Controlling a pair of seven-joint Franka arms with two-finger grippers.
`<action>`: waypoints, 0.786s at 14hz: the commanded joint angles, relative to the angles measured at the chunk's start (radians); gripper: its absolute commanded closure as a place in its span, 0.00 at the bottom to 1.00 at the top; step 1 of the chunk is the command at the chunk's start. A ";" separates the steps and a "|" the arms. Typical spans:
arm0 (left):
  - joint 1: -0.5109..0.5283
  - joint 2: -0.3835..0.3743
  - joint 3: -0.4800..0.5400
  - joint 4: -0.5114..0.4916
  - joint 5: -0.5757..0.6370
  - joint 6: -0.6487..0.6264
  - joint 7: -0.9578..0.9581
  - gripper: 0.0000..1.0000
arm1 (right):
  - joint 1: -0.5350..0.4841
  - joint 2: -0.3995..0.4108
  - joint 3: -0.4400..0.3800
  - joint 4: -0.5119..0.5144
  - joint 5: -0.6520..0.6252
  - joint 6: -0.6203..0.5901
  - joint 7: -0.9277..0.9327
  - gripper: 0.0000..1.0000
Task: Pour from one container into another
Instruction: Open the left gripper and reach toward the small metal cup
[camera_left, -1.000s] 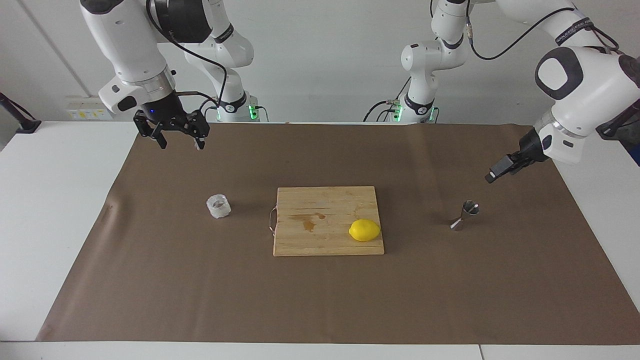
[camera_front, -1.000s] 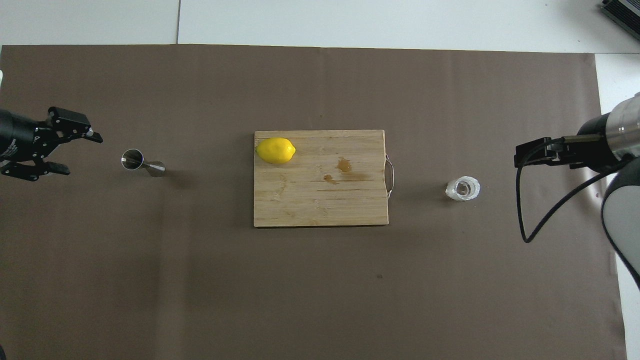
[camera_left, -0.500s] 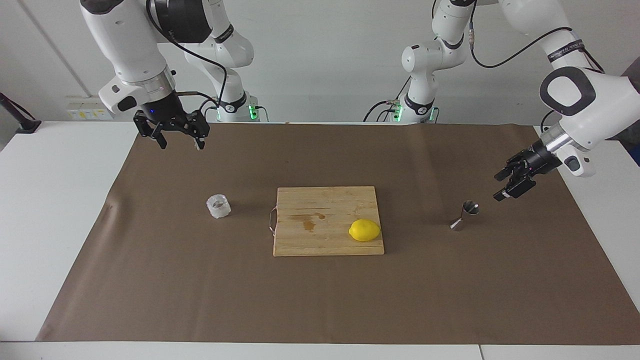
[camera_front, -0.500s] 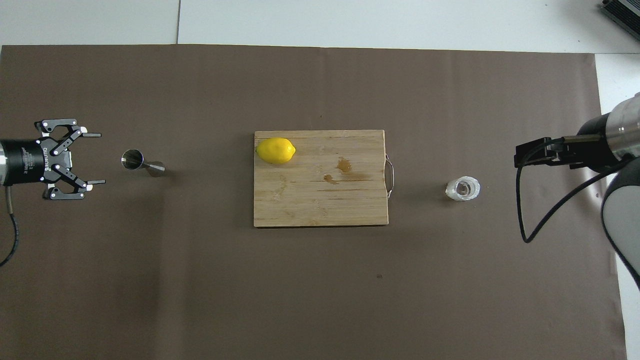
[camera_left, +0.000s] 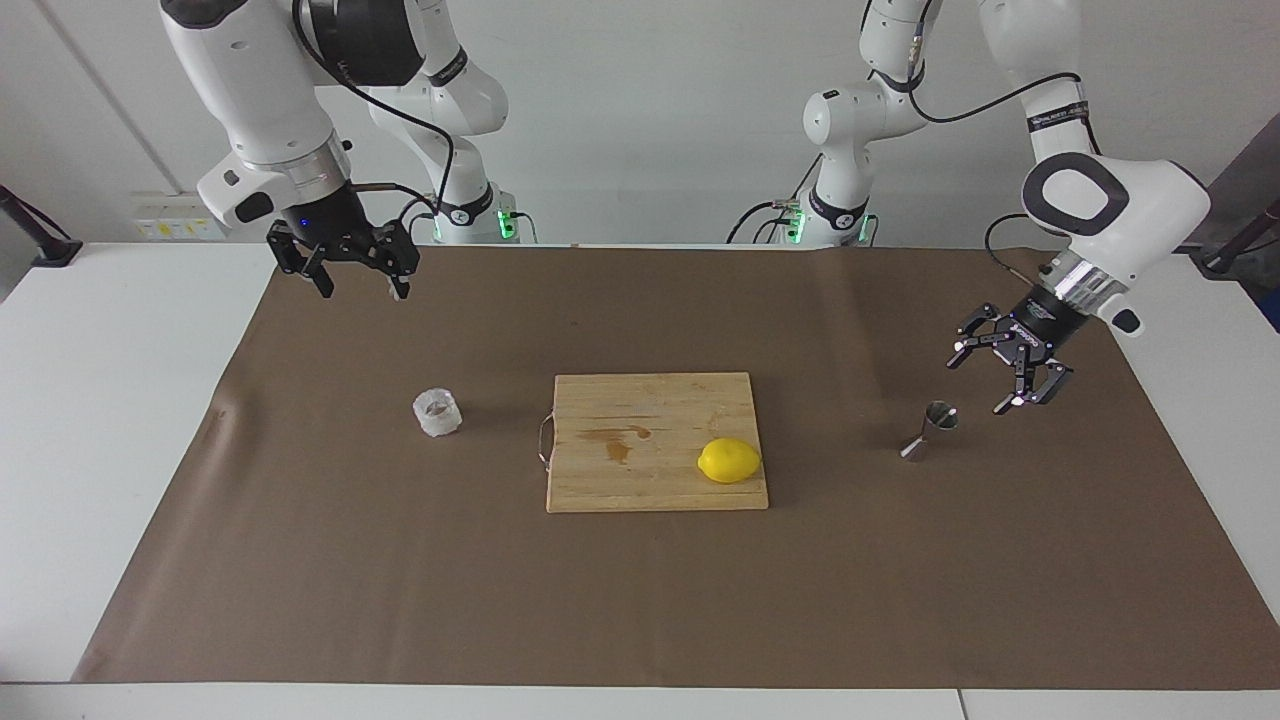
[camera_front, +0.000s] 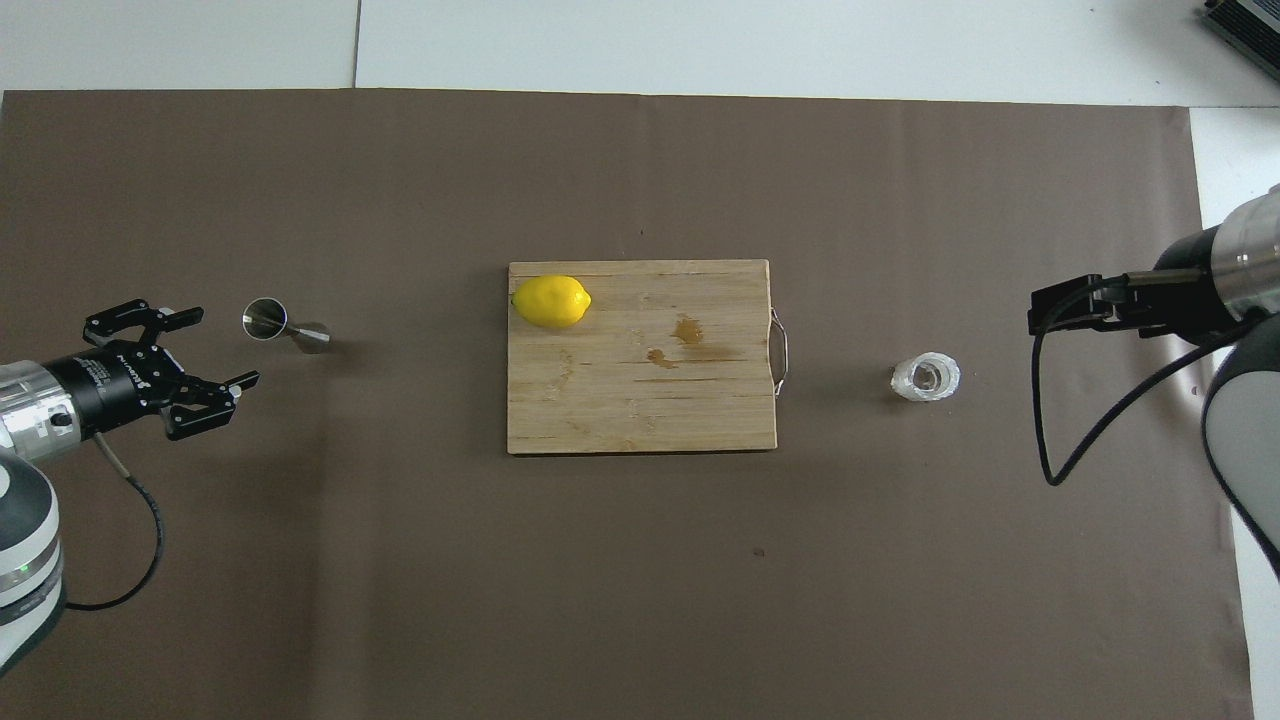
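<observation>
The squat clear cup (camera_left: 437, 412) (camera_front: 926, 377) stands on the brown mat toward the right arm's end. The steel hourglass jigger (camera_left: 930, 430) (camera_front: 285, 326) stands upright on the mat toward the left arm's end. My left gripper (camera_left: 978, 385) (camera_front: 222, 346) is open and empty. It hangs low beside the jigger, a little apart from it, its jaws angled toward it. My right gripper (camera_left: 362, 290) (camera_front: 1040, 318) is open and empty, raised over the mat well clear of the cup, and waits.
A wooden cutting board (camera_left: 650, 480) (camera_front: 640, 410) with a brown stain lies mid-mat between the two containers. A yellow lemon (camera_left: 729, 461) (camera_front: 551, 301) rests on its corner toward the left arm's end. The brown mat (camera_left: 640, 600) covers most of the white table.
My left gripper has swung round, turned its jaws and come down toward the jigger. The right arm, cup, jigger, board and lemon have not moved.
</observation>
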 joint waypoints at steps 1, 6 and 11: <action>-0.051 -0.050 0.001 -0.064 -0.108 0.104 -0.092 0.00 | -0.014 -0.024 0.007 -0.032 0.024 0.022 0.003 0.00; -0.163 -0.011 0.001 -0.062 -0.204 0.284 -0.127 0.00 | -0.014 -0.024 0.007 -0.032 0.024 0.022 0.003 0.00; -0.165 0.014 0.002 -0.045 -0.246 0.333 -0.149 0.00 | -0.014 -0.025 0.007 -0.032 0.024 0.022 0.003 0.00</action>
